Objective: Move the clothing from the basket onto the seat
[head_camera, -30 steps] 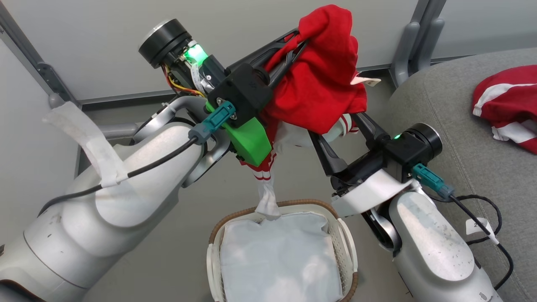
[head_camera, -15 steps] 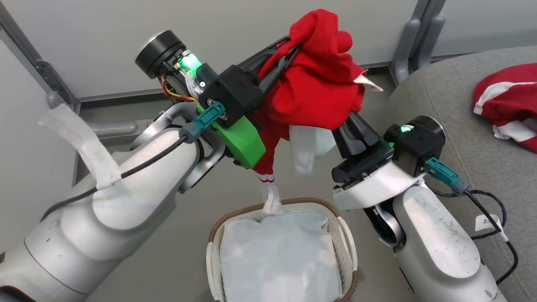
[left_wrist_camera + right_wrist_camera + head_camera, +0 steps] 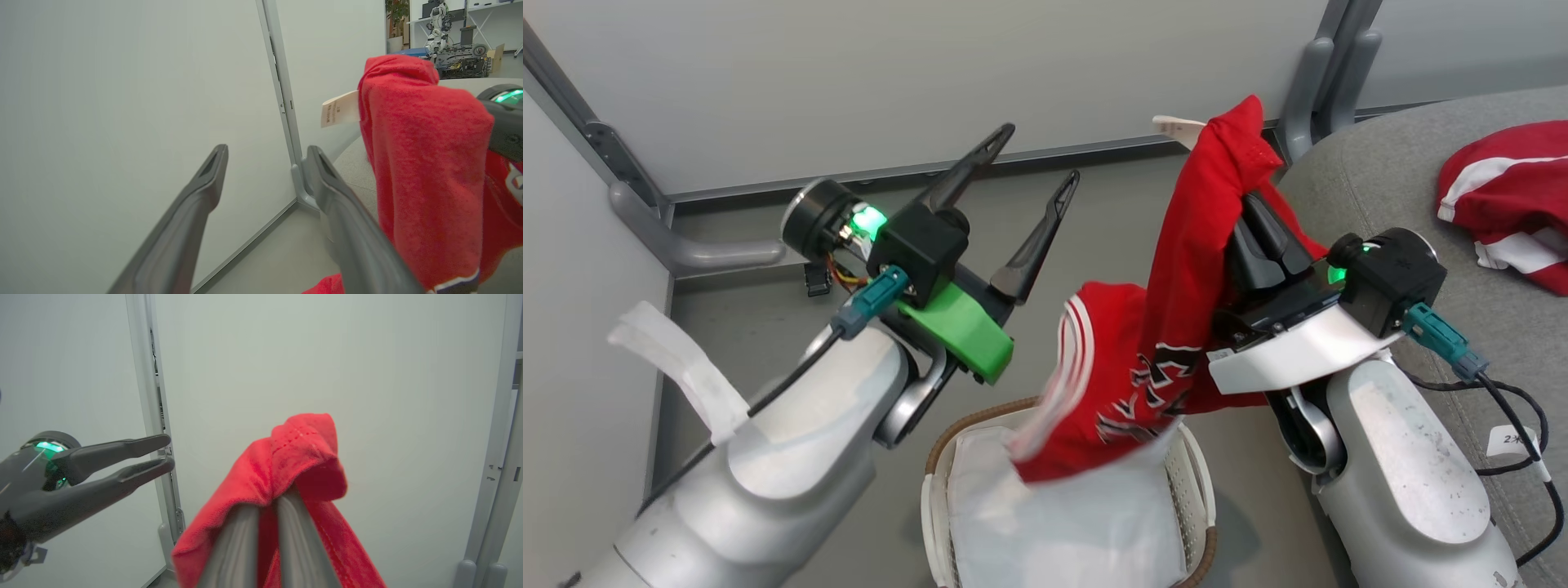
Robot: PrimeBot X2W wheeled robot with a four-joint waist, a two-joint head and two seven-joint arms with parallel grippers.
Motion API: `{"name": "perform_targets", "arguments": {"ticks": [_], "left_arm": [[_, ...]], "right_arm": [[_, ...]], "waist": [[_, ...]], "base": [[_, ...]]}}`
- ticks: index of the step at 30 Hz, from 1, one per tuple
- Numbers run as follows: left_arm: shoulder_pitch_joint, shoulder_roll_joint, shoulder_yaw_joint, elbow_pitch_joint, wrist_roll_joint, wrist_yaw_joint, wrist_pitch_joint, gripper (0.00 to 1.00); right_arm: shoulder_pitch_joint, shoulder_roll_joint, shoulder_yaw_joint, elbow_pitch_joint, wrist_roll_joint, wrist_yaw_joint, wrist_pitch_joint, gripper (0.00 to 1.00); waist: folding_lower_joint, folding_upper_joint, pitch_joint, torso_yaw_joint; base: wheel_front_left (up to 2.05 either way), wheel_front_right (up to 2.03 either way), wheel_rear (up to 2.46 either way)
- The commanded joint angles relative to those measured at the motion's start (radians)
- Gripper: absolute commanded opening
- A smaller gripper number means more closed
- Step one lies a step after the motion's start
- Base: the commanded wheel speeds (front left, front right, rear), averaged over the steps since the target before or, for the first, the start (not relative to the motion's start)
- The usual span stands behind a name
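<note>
Cloth hangs from the right pincer (image 3: 269, 500), which is clenched tight on a fold of the red jersey (image 3: 1152, 367), and the pinched fold rises like a small hood over the two fingertips. Below this pincer the rest of the jersey falls down long, with the black letters facing outward, and its lower hem hangs free above the basket (image 3: 1196, 482), clear of the white sheet (image 3: 1078, 531). I think the grip is held so high because the garment is long and the hem must come clear of the rim before it can travel sideways. The hem looks blurred, so probably it swings. The left pincer (image 3: 1037, 155) stands to the left of the right one, apart from the cloth, with its fingers spread wide and nothing between them. In my judgement it waits aside so that it does not catch the fabric. The seat (image 3: 1405, 188) lies just to the right of the holding pincer, which explains why this arm carries the jersey. The striped shorts (image 3: 1503, 196) already rest there, further right.
</note>
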Motion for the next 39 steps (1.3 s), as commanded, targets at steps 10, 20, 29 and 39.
{"name": "perform_targets", "arguments": {"ticks": [10, 20, 29, 39], "left_arm": [[0.187, -0.092, 0.022, 0.060, -0.008, -0.003, -0.047, 1.00], [0.278, -0.126, 0.104, 0.035, 0.088, -0.032, -0.045, 1.00], [0.254, -0.131, 0.148, 0.043, 0.166, -0.059, -0.045, 1.00], [0.231, -0.147, 0.157, 0.076, 0.215, -0.088, -0.045, 1.00]], "right_arm": [[0.042, -0.003, -0.073, -0.010, -0.039, -0.001, -0.002, 0.00], [0.014, -0.003, -0.149, -0.028, -0.065, -0.001, -0.002, 0.00], [-0.042, -0.002, -0.238, -0.042, -0.093, -0.001, -0.002, 0.00], [-0.022, -0.002, -0.318, -0.017, -0.107, -0.001, -0.002, 0.00]], "waist": [[0.0001, 0.0087, -0.005, -0.006], [0.0001, 0.0087, 0.037, -0.099], [0.0001, 0.0087, 0.148, -0.276], [0.0001, 0.0087, 0.218, -0.411]], "base": [[0.00, 0.00, 0.00], [0.00, 0.00, 0.00], [0.00, 0.00, 0.00], [0.00, 0.00, 0.00]]}}
